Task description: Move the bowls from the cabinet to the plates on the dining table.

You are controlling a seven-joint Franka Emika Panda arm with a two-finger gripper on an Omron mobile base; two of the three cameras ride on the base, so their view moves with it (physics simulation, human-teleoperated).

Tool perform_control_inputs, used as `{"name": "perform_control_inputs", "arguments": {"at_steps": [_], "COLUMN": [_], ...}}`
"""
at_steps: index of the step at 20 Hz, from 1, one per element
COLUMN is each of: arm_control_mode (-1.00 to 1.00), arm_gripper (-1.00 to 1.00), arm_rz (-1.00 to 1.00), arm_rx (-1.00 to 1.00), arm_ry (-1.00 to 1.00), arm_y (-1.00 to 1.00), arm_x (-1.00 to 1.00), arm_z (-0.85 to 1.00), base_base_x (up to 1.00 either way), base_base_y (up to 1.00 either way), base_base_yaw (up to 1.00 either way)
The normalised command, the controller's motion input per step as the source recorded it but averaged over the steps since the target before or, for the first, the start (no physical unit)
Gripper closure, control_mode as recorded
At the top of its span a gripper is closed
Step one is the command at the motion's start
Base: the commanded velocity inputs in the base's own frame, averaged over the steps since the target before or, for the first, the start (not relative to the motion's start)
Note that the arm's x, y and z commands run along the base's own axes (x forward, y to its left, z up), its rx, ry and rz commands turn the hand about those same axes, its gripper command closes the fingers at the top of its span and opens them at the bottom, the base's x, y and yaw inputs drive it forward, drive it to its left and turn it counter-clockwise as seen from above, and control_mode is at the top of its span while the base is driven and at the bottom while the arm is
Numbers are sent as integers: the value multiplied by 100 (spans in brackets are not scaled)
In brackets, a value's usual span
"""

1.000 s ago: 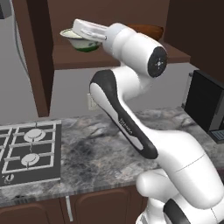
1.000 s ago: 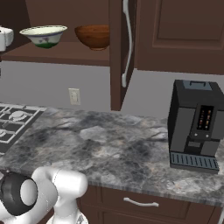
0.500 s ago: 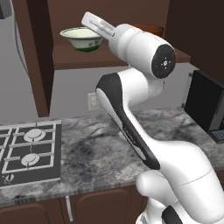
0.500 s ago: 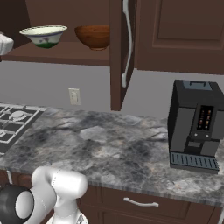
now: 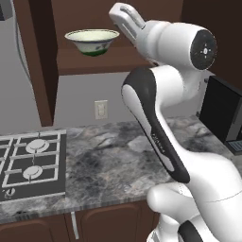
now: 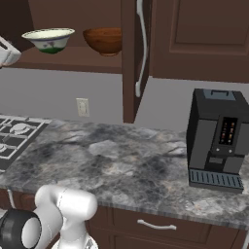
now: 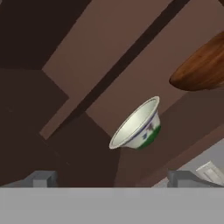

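Jaws wide open, nothing held; finger tips sit at bottom left and bottom right of hand view. Gripper [image 5: 124, 12] is up top centre in left base view, just right of the green-and-white bowl [image 5: 92, 41], not touching it. That bowl sits on the cabinet shelf [image 6: 73, 57], wooden bowl [image 6: 103, 41] right beside it. Judgement: ceramic-looking, rigid, glossy so likely slippery, chips if dropped; moderate weight. Best hold is a pinch across the rim wall, one finger inside, one outside. Wooden one probably lighter, same grip. Counter [image 6: 126, 165] below.
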Motion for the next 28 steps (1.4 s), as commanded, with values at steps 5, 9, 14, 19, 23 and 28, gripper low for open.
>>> {"name": "perform_control_inputs", "arguments": {"at_steps": [5, 9, 14, 19, 23, 28], "arm_control_mode": [-100, -100, -100, -100, -100, -100], "arm_gripper": [-100, -100, -100, -100, -100, -100], "arm_rz": [-1, -5, -10, -9, -3, 6], "arm_rx": [21, 18, 13, 12, 10, 9], "arm_ry": [14, 10, 13, 10, 0, 1], "arm_y": [-25, -23, -17, -13, -24, -26], "arm_x": [4, 6, 1, 8, 27, 35], "arm_z": [-2, -11, -17, -10, -24, -19], "base_base_x": [0, 0, 0, 0, 0, 0], "base_base_y": [0, 0, 0, 0, 0, 0], "base_base_yaw": [0, 0, 0, 0, 0, 0]}}
